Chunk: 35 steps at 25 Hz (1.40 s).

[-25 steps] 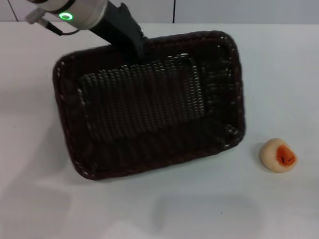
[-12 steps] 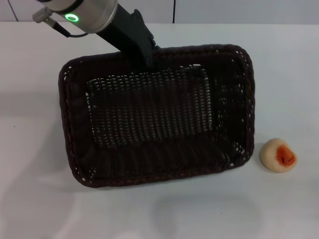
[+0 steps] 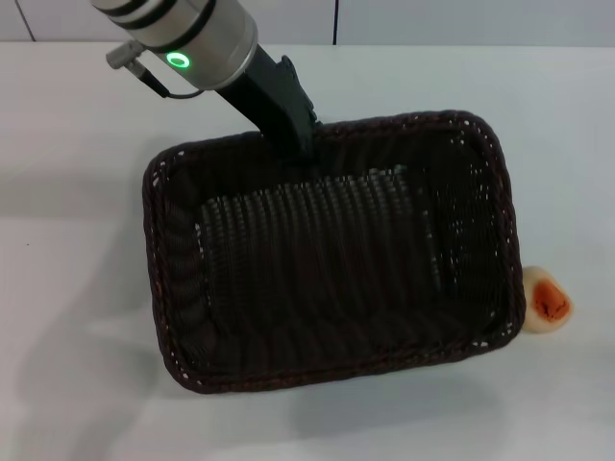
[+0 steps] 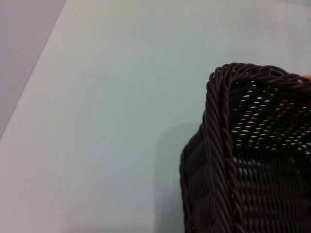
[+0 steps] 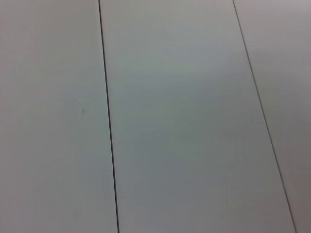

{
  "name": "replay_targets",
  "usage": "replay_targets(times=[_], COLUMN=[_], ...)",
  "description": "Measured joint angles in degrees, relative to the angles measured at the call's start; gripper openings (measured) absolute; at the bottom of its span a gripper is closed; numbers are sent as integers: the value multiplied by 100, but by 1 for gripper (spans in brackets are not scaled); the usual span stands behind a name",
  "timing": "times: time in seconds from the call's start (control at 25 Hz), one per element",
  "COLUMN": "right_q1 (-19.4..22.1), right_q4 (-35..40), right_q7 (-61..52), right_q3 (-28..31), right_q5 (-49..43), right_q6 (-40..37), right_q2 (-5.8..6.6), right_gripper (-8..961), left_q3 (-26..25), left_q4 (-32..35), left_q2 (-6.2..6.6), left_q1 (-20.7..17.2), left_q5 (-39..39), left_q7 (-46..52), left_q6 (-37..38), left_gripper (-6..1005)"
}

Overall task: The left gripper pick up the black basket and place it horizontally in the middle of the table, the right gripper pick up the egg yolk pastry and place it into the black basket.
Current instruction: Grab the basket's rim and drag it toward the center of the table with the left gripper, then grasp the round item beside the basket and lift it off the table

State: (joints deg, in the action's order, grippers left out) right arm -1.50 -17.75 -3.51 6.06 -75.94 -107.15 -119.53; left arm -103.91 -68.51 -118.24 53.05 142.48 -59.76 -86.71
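The black basket (image 3: 336, 250) hangs tilted above the white table (image 3: 77, 192), filling the middle of the head view. My left gripper (image 3: 296, 144) is shut on the basket's far rim, its silver arm with a green ring light reaching in from the upper left. The left wrist view shows one rounded corner of the basket (image 4: 243, 160) above the table. The egg yolk pastry (image 3: 546, 300) lies on the table at the right, partly hidden behind the basket's right edge. My right gripper is out of view.
A pale wall with vertical seams (image 3: 336, 19) stands behind the table. The right wrist view shows only light panels with two dark seams (image 5: 108, 116). The basket's shadow falls on the table at the left and front.
My left gripper has carried the basket to the right and toward me. The basket now looks larger and its right edge covers part of the pastry. The pastry has not moved.
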Motion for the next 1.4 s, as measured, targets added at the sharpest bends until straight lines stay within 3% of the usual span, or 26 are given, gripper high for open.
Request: replay_targets(times=[0.4, 0.68, 0.96, 1.12, 1.28, 1.4], right_q1=[-39, -49, -34, -40, -45, -47], right_q4=[0, 0, 0, 0, 0, 0], right_q7=[2, 2, 3, 11, 28, 34], right_q3=[-81, -152, -152, -149, -149, -149], right_q5=[0, 0, 19, 40, 39, 24], right_q6=[-5, -34, -38, -8, -17, -2], right_q2=[0, 0, 0, 0, 0, 0], right_gripper=[755, 755, 754, 754, 754, 754], left_q3=[63, 725, 916, 1039, 1103, 1261], left_q4=[794, 780, 618, -187, -644, -1141], left_q2=[-5, -26, -33, -40, -38, -41], left_q1=[253, 222, 161, -386, -733, -1338], left_q5=[17, 11, -20, -66, -86, -181], left_q7=[-258, -266, -278, -277, -234, -193], left_q6=[435, 744, 1072, 1918, 2660, 3946], left_gripper=[197, 204, 432, 630, 661, 685])
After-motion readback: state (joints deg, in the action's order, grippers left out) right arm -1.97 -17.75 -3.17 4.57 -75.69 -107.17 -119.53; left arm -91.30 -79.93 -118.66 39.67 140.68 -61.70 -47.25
